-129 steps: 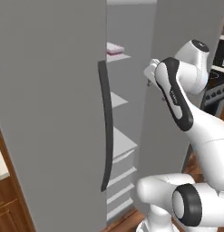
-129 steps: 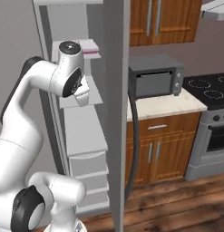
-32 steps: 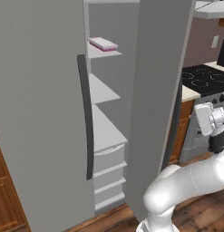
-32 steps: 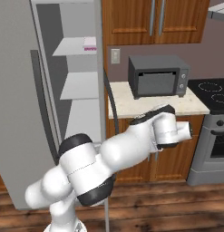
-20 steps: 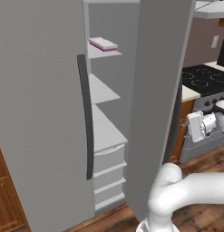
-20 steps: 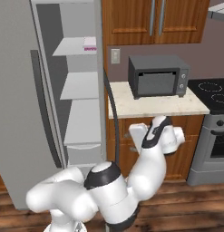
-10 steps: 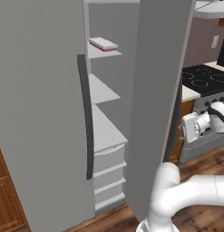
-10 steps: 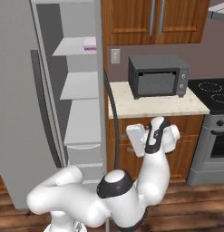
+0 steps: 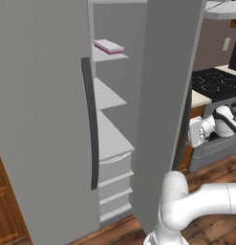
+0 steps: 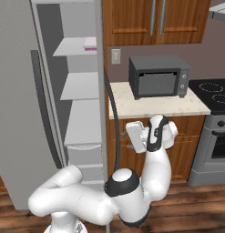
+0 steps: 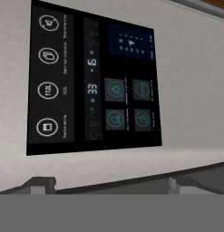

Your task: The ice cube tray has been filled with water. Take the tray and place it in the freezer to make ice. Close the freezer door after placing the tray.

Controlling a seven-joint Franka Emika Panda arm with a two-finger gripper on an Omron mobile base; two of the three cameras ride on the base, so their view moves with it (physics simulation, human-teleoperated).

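Observation:
The ice cube tray (image 9: 108, 46) (image 10: 89, 43), pale with a pink edge, lies flat on the top shelf inside the freezer (image 9: 43, 119). The freezer's right door (image 9: 169, 95) stands swung wide open, seen edge-on in the right base view (image 10: 104, 91), with its dark curved handle (image 10: 113, 118) on the outer side. My gripper (image 10: 127, 133) (image 9: 195, 135) is on the outer side of that door, at about mid height, pointing at it. In the hand view the gripper (image 11: 112, 183) is open with nothing between its fingers, close to the door's black control panel (image 11: 93, 81).
A dark microwave (image 10: 158, 76) sits on the beige counter (image 10: 155, 107) right behind my hand. A stove (image 10: 218, 98) (image 9: 215, 81) stands further right, and wooden cabinets (image 10: 155, 20) hang above. White drawers (image 9: 114, 177) fill the open compartment's lower part.
My hand has moved left, closer to the outer face of the open door. The tray and the door have not moved, and the gripper stays open.

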